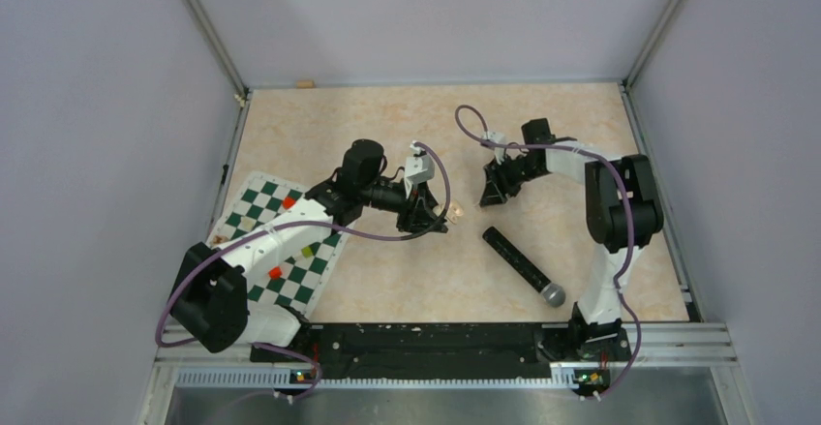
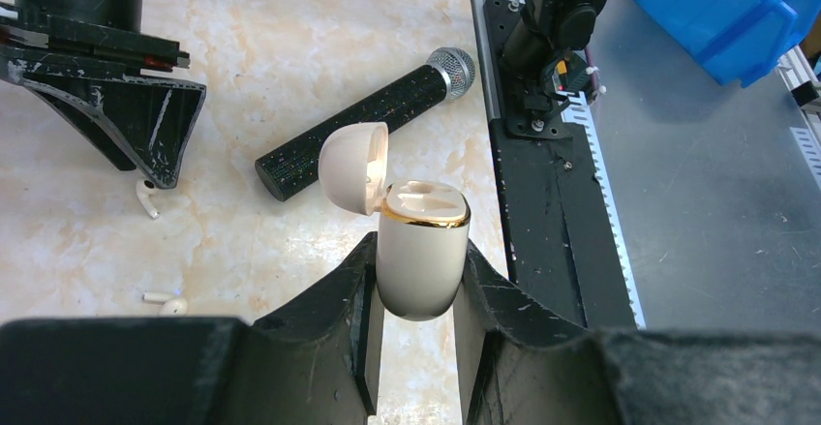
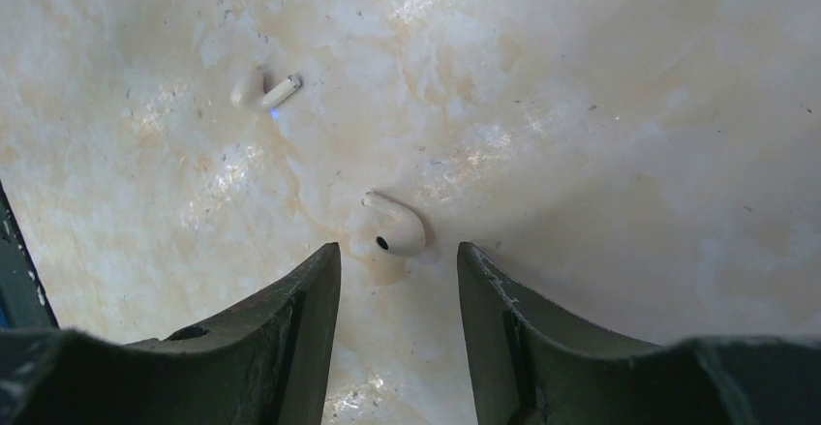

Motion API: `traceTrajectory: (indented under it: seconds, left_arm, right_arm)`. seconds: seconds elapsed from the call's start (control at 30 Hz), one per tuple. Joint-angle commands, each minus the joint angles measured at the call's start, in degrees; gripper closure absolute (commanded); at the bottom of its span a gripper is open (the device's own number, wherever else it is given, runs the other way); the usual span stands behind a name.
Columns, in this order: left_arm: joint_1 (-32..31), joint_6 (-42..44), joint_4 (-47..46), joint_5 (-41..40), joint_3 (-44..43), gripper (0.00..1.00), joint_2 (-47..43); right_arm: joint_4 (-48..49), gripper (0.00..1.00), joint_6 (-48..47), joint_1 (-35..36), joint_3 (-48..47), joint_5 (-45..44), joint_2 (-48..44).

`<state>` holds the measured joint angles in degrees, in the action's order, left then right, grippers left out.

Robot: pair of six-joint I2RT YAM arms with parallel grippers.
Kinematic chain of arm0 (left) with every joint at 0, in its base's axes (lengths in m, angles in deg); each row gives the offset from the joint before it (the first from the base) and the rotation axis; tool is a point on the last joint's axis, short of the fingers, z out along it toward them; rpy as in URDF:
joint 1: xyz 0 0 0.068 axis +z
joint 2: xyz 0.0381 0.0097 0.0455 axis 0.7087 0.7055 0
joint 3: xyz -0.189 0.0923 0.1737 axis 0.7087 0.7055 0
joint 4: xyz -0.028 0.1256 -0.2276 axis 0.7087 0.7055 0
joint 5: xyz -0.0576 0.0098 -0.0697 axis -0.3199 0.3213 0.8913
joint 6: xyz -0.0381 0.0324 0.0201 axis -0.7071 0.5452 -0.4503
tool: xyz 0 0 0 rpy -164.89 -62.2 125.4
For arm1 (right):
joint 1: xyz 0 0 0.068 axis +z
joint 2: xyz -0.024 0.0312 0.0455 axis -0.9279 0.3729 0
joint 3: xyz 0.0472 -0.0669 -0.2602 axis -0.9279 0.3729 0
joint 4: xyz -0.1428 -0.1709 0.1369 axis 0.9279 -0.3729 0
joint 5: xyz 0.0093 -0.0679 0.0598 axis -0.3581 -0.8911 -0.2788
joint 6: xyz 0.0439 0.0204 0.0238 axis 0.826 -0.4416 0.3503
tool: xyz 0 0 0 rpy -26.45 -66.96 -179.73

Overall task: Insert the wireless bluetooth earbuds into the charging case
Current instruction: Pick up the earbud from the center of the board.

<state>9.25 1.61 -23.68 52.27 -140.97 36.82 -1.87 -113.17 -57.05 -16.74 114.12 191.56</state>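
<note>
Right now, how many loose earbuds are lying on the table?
2. One earbud lies just ahead of the open right gripper; the second earbud lies farther out, toward the left gripper holding the open charging case. Others could be hidden from view.

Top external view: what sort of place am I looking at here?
Probably a robotics lab test cell: left arm and right arm bolted to a metal rail, plain grey panels walling in the table, and unrelated props: microphone, chequered mat.
</note>
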Motion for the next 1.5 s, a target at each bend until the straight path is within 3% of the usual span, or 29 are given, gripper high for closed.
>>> traceTrajectory:
  seconds: [0.0, 0.73, 1.13, 1.47]
  left_arm:
    - [0.20, 0.02, -2.25, 1.11, -0.44, 1.00, -0.55]
    - [0.26, 0.22, -2.34, 0.85, 0.12, 1.00, -1.38]
    - [0.22, 0.35, -2.34, 0.81, 0.30, 1.00, -1.65]
    - [0.23, 0.32, -2.26, 0.48, 0.26, 1.00, -1.36]
  right_arm:
    - [-0.69, 0.53, 0.35, 1.07, -1.03, -1.65, 2.45]
    - [-1.23, 0.62, -0.72, 2.43, -0.80, -5.95, 3.33]
    - [-1.94, 0.82, -1.23, 2.65, -1.16, -5.66, 2.90]
    - [0.05, 0.91, -0.24, 2.48, -0.46, -1.97, -4.71]
